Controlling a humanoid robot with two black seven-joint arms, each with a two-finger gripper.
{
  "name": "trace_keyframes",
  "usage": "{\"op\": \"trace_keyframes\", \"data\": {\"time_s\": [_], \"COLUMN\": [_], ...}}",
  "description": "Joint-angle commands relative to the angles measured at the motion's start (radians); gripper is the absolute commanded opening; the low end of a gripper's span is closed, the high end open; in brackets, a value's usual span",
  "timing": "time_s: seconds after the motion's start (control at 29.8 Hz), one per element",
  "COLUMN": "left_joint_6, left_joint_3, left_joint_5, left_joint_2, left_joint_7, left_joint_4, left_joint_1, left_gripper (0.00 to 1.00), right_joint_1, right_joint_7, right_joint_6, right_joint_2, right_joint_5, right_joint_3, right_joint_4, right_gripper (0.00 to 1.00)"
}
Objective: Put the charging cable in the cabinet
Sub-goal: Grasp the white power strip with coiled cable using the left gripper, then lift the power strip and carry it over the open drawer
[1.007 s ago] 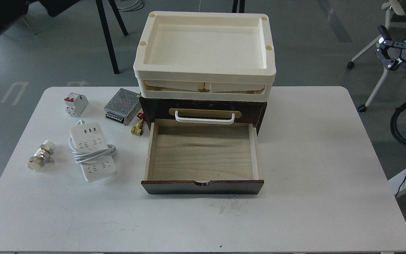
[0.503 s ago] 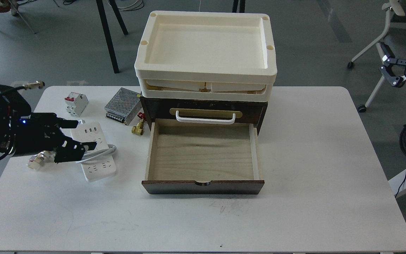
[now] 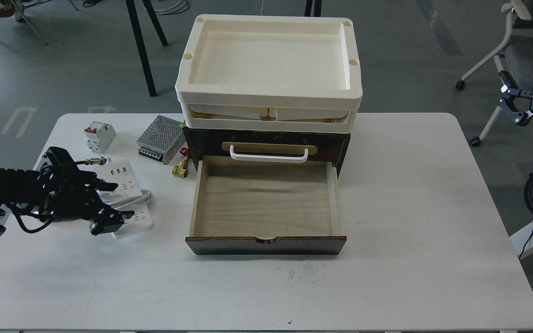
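Observation:
The charging cable [image 3: 128,186], a white power strip with its cord wrapped round the middle, lies flat on the table left of the cabinet. My left gripper [image 3: 112,204] is low over its left side, open, with one finger [image 3: 107,186] near the middle and the other [image 3: 108,223] at the near end; the strip still rests on the table. The cabinet [image 3: 266,139] is a dark brown chest whose lower drawer [image 3: 265,199] is pulled out, its pale wood inside empty. My right gripper [image 3: 515,104] is open and empty, off the table at the far right.
Cream plastic trays [image 3: 266,99] are stacked on top of the cabinet. A mesh power supply box [image 3: 160,133], a circuit breaker [image 3: 99,136] and a brass valve [image 3: 181,169] lie behind the strip. An office chair [image 3: 498,69] stands right of the table.
My left arm came in from the left, then dropped and turned so its open gripper is down over the power strip. My right gripper drifted slightly down and right.

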Motion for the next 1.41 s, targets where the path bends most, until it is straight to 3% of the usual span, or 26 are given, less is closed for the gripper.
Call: {"op": "trace_keyframes", "data": {"time_s": [0.0,0.1,0.27,0.3,0.37,0.54,0.64,0.81,0.91,0.97,1.14,1.24,1.38], "left_joint_6": [0.001,0.001,0.001,0.001,0.001,-0.002,-0.014,-0.106,-0.116,-0.135,-0.381,-0.42,-0.42], "left_joint_3": [0.0,0.0,0.0,0.0,0.001,-0.003,-0.009,-0.02,-0.025,-0.051,-0.173,-0.241,-0.244], "left_joint_5": [0.0,0.0,0.0,0.0,0.0,0.0,-0.008,-0.259,-0.344,-0.429,-0.788,-0.87,-0.936], "left_joint_2": [-0.027,-0.03,-0.036,-0.036,-0.035,-0.018,0.042,0.149,0.195,0.254,0.409,0.397,0.262], "left_joint_7": [0.0,0.0,0.0,0.0,0.0,0.0,0.0,0.0,0.0,0.0,0.0,0.0,0.0], "left_joint_4": [0.023,0.051,0.075,0.075,0.075,0.046,-0.032,-0.144,-0.161,-0.233,-0.5,-0.583,-0.592], "left_joint_1": [0.004,0.005,0.005,0.005,0.007,0.007,0.001,-0.022,-0.048,-0.057,-0.064,-0.062,-0.056], "left_gripper": [0.55,0.42,0.35,0.29,0.02,0.0,0.0,0.0,0.0,0.0,0.0,0.0,0.0], "right_joint_1": [-0.005,-0.009,-0.017,-0.019,-0.023,-0.029,-0.031,-0.037,-0.04,-0.049,-0.052,-0.052,-0.052], "right_joint_7": [0.0,0.0,0.0,0.0,0.0,0.0,0.0,0.0,0.0,0.0,0.0,0.0,0.0], "right_joint_6": [0.0,0.0,0.0,0.0,0.0,0.0,0.0,0.0,0.0,0.0,0.0,0.0,0.0], "right_joint_2": [0.003,0.005,0.005,0.003,0.003,0.003,0.003,0.002,0.0,0.0,0.005,0.006,0.006], "right_joint_5": [0.0,0.0,0.002,0.002,0.002,0.002,0.002,0.002,0.002,0.002,0.002,0.002,0.002], "right_joint_3": [-0.001,-0.001,0.001,0.001,0.001,0.001,0.001,0.002,0.002,0.002,0.002,0.004,0.01], "right_joint_4": [0.0,0.001,0.001,0.001,0.0,0.0,0.0,-0.002,-0.003,-0.005,-0.005,-0.003,-0.005], "right_gripper": [1.0,1.0,1.0,1.0,1.0,1.0,1.0,1.0,1.0,1.0,1.0,1.0,1.0]}}
